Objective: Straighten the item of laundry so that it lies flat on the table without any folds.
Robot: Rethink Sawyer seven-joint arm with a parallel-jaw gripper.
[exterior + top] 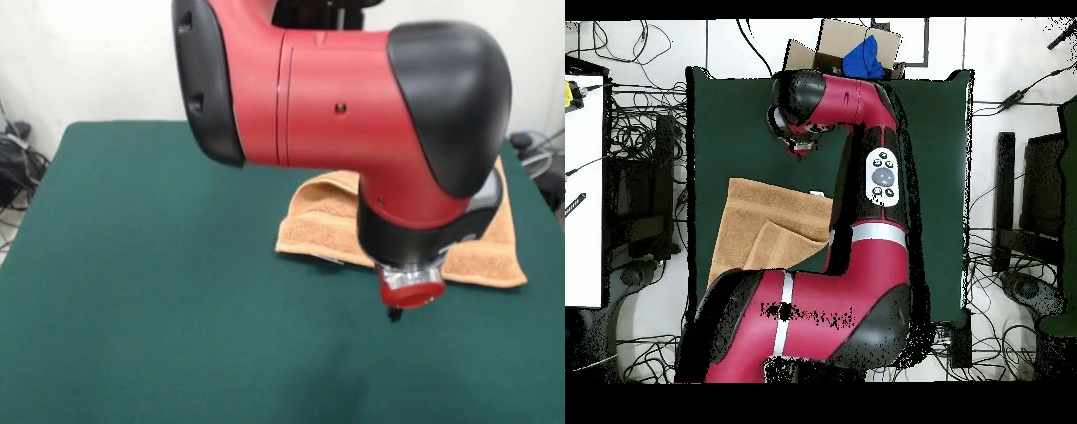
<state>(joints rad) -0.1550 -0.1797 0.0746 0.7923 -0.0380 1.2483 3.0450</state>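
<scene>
Towel (328,217) soft, light, folded over; pinch flap corner at 7 o'clock of claw (395,312). Claw state: cannot tell.

Plain white wall (88,62) behind the setup, pretty evenly lit. Pale floor (985,70) all around is a mess of black cables (635,100). There's a cardboard box (855,40) with something blue (865,58) in it, plus a white bench (583,190) along one side.

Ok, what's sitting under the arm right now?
The towel lies on the table with a layer folded over itself. The arm covers its lower part in the overhead view, so that edge can't be seen.
</scene>
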